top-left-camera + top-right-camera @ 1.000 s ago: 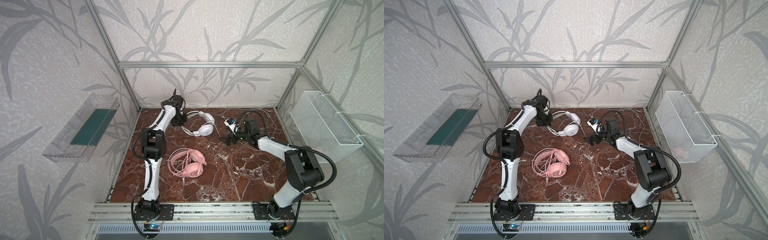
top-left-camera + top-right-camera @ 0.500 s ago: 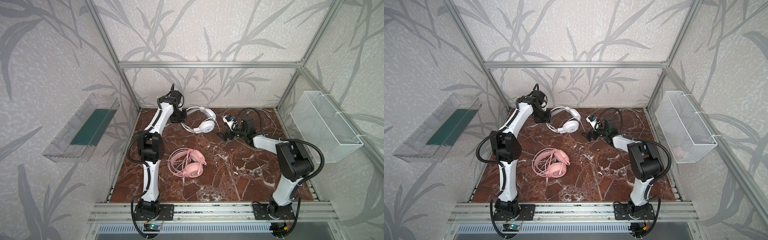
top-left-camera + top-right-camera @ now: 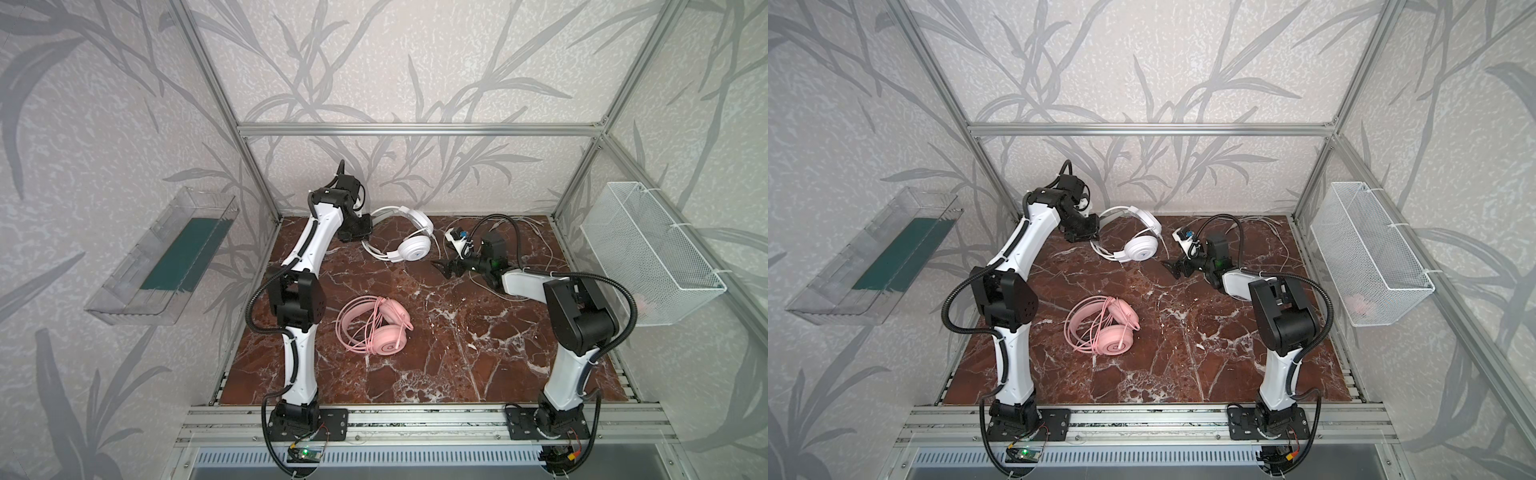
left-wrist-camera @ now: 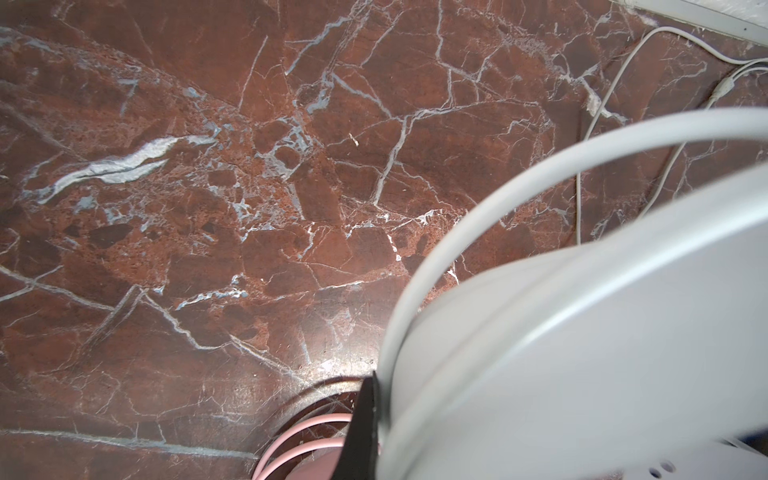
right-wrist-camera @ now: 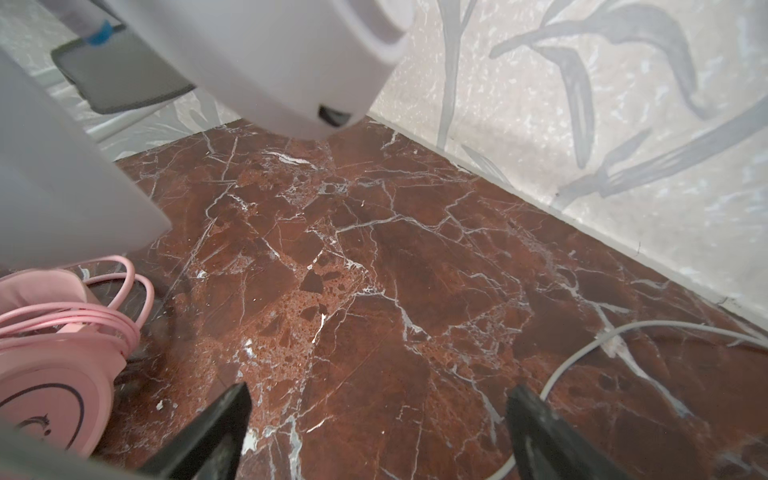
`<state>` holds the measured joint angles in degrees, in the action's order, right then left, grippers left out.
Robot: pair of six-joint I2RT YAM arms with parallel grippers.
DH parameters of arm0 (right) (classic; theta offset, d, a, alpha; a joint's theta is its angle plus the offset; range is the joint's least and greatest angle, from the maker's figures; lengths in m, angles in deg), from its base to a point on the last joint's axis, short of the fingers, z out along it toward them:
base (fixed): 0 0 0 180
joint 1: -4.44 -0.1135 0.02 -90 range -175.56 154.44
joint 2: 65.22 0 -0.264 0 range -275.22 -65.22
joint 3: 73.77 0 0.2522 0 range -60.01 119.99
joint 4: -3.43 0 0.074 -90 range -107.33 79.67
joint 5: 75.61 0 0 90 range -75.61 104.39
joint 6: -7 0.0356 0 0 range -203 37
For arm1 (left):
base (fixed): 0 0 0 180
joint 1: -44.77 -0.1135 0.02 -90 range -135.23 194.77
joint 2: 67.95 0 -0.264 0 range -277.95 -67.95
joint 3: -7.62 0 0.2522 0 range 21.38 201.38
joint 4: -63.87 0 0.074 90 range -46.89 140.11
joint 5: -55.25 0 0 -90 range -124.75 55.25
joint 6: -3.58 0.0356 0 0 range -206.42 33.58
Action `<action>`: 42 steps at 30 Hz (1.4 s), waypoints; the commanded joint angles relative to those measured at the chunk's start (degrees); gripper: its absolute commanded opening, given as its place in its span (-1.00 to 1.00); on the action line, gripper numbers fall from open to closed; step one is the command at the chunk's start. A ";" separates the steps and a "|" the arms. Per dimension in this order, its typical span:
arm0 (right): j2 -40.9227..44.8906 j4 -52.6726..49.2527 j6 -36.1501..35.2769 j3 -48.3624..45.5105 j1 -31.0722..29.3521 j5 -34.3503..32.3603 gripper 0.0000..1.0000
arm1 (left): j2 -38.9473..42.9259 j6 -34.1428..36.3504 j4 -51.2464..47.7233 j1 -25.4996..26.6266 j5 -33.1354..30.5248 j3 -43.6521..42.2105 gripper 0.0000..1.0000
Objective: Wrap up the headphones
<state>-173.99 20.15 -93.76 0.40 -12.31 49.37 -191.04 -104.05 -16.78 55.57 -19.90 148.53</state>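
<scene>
The white headphones (image 3: 411, 248) (image 3: 1140, 248) are raised over the back of the marble table. My left gripper (image 3: 365, 233) (image 3: 1094, 237) is shut on that headband; in the left wrist view one black finger (image 4: 360, 428) presses against the white band wires (image 4: 478, 216). The pink headphones (image 3: 382, 332) (image 3: 1106, 332) (image 5: 45, 374) lie mid-table with their pink cable looped around them. My right gripper (image 3: 445, 270) (image 3: 1174, 268) (image 5: 378, 409) hovers open just right of the white headset, nothing between its fingers. The loose white cable (image 3: 536, 232) (image 5: 582, 357) trails at the back right.
A white wire basket (image 3: 648, 249) hangs on the right wall and a clear plastic tray (image 3: 166, 257) on the left wall. Aluminium frame posts stand at the back corners. Bare marble (image 3: 478, 357) stretches across the front right.
My left arm has risen, lifting the white headphones up by the headband. The right arm has folded back and its gripper has shifted slightly toward the back of the table, still open.
</scene>
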 commanded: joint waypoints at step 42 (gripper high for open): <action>-4.20 24.67 22.36 -9.76 -3.35 11.06 0.08 | 4.83 -11.82 5.94 -1.99 5.28 7.50 -1.00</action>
<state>-181.23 39.60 -74.66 -7.41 -15.44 59.55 -189.53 -113.08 -13.61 54.13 -15.55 153.56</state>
